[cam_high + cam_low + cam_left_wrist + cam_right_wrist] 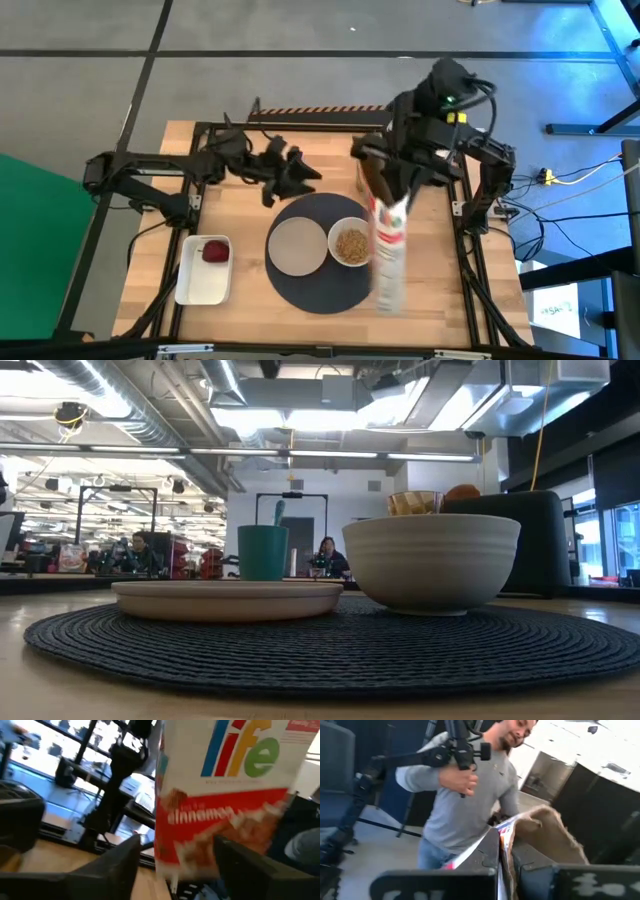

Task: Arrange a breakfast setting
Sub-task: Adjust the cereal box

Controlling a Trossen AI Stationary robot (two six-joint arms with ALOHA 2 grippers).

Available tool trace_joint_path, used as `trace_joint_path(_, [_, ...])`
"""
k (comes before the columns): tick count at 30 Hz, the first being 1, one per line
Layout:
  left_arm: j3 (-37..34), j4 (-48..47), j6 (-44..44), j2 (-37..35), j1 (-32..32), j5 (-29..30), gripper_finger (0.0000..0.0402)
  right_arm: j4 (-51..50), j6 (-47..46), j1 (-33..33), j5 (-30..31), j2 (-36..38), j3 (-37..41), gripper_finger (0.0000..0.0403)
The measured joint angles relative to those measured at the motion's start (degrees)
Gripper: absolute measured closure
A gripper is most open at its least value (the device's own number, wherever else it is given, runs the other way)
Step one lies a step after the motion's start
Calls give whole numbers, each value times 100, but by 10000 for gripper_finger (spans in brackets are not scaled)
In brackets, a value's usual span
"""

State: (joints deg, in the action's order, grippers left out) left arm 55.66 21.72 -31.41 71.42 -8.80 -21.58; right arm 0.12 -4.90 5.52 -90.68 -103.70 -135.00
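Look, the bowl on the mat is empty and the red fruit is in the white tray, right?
Not quite. The bowl on the mat is not empty: the high view shows brown cereal in it. The rest is right: the red fruit is in the white tray.

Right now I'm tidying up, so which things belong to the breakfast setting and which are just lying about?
Setting: round dark grey woven mat, beige plate, white bowl of cereal, green cup, amber glass, red fruit.
Lying about: white rectangular tray, black toaster.
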Motion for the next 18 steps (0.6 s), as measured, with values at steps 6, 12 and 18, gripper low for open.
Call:
trace_joint_path(6, [0, 1266, -273, 728, 216, -303, 56, 3, -53, -529, 1, 134, 0, 403])
trace_joint_path(12, [361, 2875, -184, 1553, 540, -374, 42, 3, 15, -872, 52, 188, 0, 403])
trace_joint_path(18, [1399, 2808, 737, 2432, 739, -867, 46, 0, 82, -865, 105, 142, 0, 403])
